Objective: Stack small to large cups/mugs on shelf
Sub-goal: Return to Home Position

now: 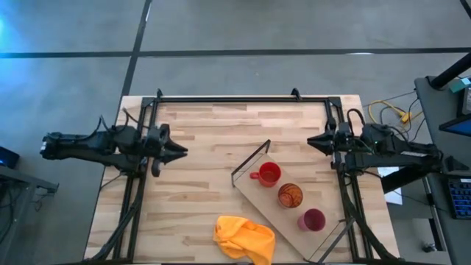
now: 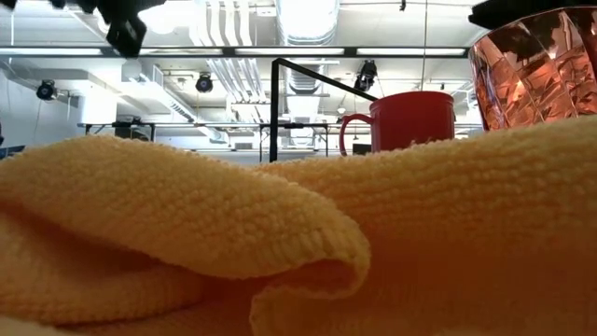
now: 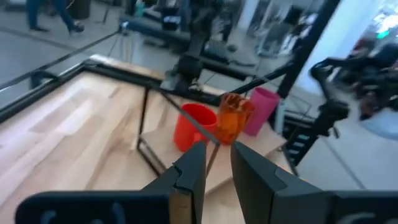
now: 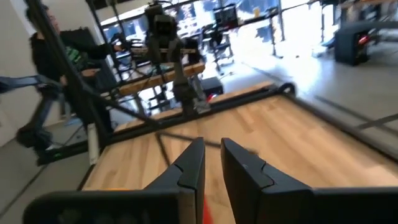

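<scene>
The shelf (image 1: 257, 197), a light plywood board with black wire ends, lies slantwise on the table's near right part. On it stand, in a row, the red mug (image 1: 268, 174), the orange patterned tumbler (image 1: 290, 195) and the magenta cup (image 1: 312, 220), each on its base. All three also show in the left wrist view: mug (image 3: 191, 124), tumbler (image 3: 233, 117), magenta cup (image 3: 261, 111). My left gripper (image 1: 182, 151) hovers at the table's left, part open and empty, pointing toward the shelf. My right gripper (image 1: 312, 142) hovers at the right, part open and empty, beyond the shelf's far end.
A yellow-orange cloth (image 1: 243, 239) lies crumpled at the table's near edge, beside the shelf's near left corner, and fills the low view (image 2: 280, 243). A black frame (image 1: 235, 98) runs along the table's far edge and sides. Bare wood (image 1: 213, 140) lies between the two grippers.
</scene>
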You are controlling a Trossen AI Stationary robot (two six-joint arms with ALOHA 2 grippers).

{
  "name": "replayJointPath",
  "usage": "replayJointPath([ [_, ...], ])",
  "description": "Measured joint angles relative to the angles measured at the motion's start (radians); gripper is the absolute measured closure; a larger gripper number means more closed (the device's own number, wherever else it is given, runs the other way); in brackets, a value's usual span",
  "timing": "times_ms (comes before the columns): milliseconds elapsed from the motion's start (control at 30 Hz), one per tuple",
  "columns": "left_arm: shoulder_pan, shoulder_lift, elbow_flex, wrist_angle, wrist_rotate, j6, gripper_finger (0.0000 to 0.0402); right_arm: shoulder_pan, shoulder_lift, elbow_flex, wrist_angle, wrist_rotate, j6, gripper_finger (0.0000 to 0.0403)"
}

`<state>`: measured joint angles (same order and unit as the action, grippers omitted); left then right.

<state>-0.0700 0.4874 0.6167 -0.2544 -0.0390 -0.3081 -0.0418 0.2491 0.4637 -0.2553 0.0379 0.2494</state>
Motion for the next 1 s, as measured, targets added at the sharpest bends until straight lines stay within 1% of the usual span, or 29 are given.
replayJointPath([
  [100, 0.0, -0.087, -0.118, 0.118, 0.004, -0.001, 0.034, 0.0, -0.02, -0.036, -0.001, -0.045, 0.04, 0.0355],
  [233, 0.0, -0.201, -0.253, 0.231, 0.007, -0.07, 0.034, 0.0, -0.046, -0.073, -0.002, -0.053, 0.088, 0.0355],
  [433, 0.0, -0.378, -0.371, 0.234, 0.008, -0.151, 0.0341, 0.0, -0.123, -0.116, 0.002, -0.056, 0.089, 0.0355],
  [533, 0.0, -0.456, -0.398, 0.243, 0.008, -0.164, 0.0341, 0.0, -0.186, -0.139, 0.001, -0.089, 0.116, 0.0355],
  [600, 0.001, -0.462, -0.412, 0.254, 0.008, -0.164, 0.0341, 0.0, -0.235, -0.153, -0.002, -0.098, 0.118, 0.0355],
  [633, 0.001, -0.46, -0.418, 0.232, 0.008, -0.162, 0.0341, 0.0, -0.252, -0.162, -0.001, -0.097, 0.117, 0.0355],
  [800, 0.001, -0.44, -0.431, 0.254, 0.01, -0.156, 0.0341, 0.0, -0.233, -0.181, 0.008, -0.097, 0.12, 0.0355],
  [867, 0.001, -0.447, -0.443, 0.234, 0.01, -0.145, 0.0341, 0.0, -0.242, -0.204, -0.007, -0.097, 0.148, 0.0355],
  [1000, 0.001, -0.463, -0.468, 0.262, 0.006, -0.124, 0.0341, 0.0, -0.249, -0.23, 0.002, -0.097, 0.157, 0.0355],
])
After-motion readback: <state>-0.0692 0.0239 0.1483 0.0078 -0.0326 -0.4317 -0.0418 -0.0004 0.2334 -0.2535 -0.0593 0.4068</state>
